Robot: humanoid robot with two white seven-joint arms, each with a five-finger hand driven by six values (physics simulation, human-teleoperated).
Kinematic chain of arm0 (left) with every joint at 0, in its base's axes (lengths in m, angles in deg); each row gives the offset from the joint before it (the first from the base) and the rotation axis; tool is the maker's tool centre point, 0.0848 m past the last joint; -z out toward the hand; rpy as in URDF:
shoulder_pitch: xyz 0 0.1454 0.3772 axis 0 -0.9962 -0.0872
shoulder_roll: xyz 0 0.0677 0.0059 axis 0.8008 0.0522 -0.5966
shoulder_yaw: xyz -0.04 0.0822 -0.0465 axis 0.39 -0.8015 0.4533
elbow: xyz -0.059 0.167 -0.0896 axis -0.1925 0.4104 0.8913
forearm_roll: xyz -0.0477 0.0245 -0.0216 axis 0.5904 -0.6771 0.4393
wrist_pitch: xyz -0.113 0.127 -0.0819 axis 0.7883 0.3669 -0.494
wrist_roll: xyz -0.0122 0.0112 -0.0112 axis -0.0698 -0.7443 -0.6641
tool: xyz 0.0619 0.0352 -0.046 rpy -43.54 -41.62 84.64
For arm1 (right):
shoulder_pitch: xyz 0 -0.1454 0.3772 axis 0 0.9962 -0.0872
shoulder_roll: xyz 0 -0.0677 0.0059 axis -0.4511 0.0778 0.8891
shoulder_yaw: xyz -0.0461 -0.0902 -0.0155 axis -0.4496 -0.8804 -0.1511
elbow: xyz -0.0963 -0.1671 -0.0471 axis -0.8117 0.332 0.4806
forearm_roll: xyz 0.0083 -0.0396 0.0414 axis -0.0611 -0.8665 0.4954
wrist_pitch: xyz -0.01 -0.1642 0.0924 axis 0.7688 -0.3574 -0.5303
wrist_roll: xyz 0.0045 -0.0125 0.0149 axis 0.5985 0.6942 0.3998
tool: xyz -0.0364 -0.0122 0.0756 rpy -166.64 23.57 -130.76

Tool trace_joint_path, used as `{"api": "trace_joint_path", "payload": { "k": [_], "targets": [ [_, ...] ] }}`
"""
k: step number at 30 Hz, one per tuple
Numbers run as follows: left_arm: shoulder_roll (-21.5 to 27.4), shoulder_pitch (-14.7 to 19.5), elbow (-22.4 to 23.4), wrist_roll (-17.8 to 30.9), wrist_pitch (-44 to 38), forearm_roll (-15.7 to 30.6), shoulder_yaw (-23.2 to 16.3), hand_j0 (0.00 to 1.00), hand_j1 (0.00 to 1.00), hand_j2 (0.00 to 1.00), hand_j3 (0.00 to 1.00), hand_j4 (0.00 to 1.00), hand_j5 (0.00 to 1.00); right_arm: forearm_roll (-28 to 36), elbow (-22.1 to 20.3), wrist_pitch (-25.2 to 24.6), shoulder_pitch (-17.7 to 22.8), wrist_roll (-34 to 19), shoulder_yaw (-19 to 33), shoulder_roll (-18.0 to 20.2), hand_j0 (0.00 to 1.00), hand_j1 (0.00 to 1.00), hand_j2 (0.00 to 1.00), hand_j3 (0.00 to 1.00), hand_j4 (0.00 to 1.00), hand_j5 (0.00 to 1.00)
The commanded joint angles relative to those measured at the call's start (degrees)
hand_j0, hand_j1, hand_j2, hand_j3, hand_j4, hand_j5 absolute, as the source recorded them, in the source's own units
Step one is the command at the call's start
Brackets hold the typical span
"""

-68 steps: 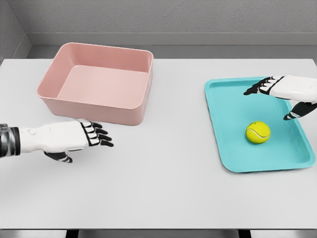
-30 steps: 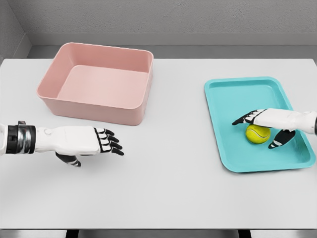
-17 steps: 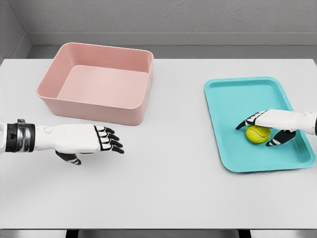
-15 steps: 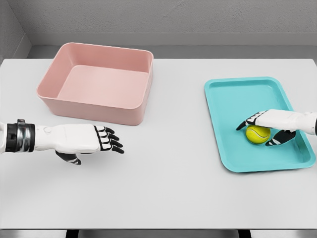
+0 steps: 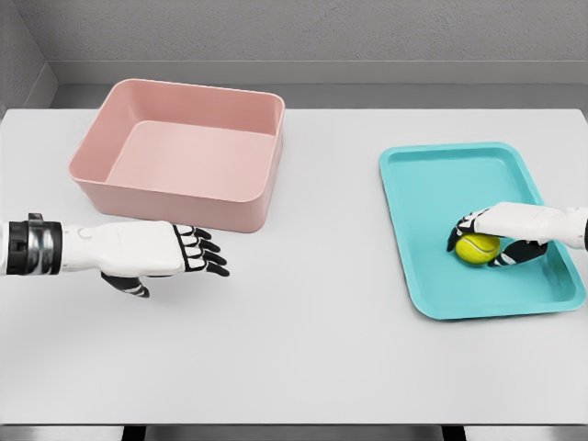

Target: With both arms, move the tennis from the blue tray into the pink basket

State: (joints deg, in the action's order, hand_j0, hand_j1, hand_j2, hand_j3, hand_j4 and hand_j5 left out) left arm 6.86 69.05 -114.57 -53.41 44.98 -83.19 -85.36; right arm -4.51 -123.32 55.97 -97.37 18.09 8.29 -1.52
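A yellow-green tennis ball (image 5: 476,249) lies near the middle of the blue tray (image 5: 432,193) on the right of the white table. My right hand (image 5: 482,241) reaches in from the right edge, its fingers curled over the ball's top and its thumb against the near side, so it is shut on the ball. The ball still rests on the tray floor. The pink basket (image 5: 184,152) stands with nothing in it at the back left. My left hand (image 5: 184,257) hovers flat over the table in front of the basket, fingers stretched out, holding nothing.
The white table (image 5: 303,312) spreads wide between the basket and the tray. A grey wall runs behind the table's far edge.
My right hand's fingers have curled down around the tennis ball, from spread above it to a grasp. The left hand has drifted slightly back and left.
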Motion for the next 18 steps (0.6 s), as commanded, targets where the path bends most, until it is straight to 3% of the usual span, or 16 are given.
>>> {"api": "trace_joint_path", "payload": {
  "k": [1, 13, 18],
  "targets": [
    [0.36, 0.0, 0.0, -0.02, -0.13, 0.32, 0.03, 1.0, 1.0, 1.0, 1.0, 1.0, 1.0, 0.36, -0.01, -0.07, 0.0, 0.12, 0.05, 0.05, 0.56, 0.56, 0.56, 0.56, 0.56, 0.56],
    [0.45, 0.0, 0.0, -0.02, -0.13, 0.32, 0.12, 1.0, 1.0, 1.0, 1.0, 1.0, 1.0, 0.89, -0.89, 2.39, -1.67, 0.2, 0.66, 0.92, 0.54, 0.54, 0.54, 0.54, 0.54, 0.54],
    [0.54, -0.18, 0.0, -0.02, -0.13, 0.23, 0.03, 1.0, 1.0, 1.0, 1.0, 1.0, 1.0, 0.89, -6.08, 3.01, -4.13, 0.03, 0.66, 1.19, 0.54, 0.54, 0.54, 0.54, 0.54, 0.54]
  ]
}}
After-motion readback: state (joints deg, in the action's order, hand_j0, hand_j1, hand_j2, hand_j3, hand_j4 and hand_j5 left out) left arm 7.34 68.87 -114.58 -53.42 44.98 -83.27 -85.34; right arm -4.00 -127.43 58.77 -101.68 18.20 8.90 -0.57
